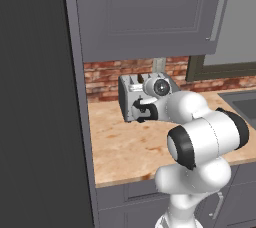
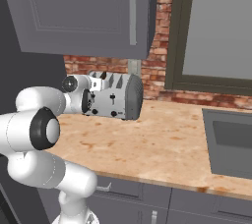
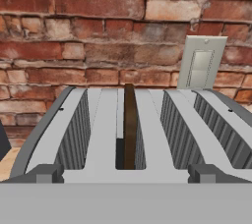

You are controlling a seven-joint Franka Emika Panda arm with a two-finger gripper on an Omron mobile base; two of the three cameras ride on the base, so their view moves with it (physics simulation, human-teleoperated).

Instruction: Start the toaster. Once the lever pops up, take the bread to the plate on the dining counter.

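Note:
The silver toaster (image 1: 131, 88) stands at the back of the tan kitchen counter, against the brick wall. A dark brown slice of bread (image 3: 129, 120) stands edge-on in one of its middle slots, its top about level with the rim. My gripper (image 3: 125, 174) is open, its fingertips (image 3: 47, 173) spread wide at the toaster's front face, below the top edge. Seen from the base, the dark hand (image 1: 141, 109) is pressed up to the toaster's front face (image 2: 114, 101), covering its left part; one black lever (image 2: 114, 98) and a knob (image 2: 113, 113) still show. The plate and the dining counter are out of view.
A grey wall cabinet (image 1: 145, 12) hangs low over the toaster. A tall dark panel (image 1: 35, 102) closes the left side. A sink (image 2: 230, 142) lies to the right under a window (image 2: 216, 26). A pale wall outlet (image 3: 201, 63) sits behind the toaster.

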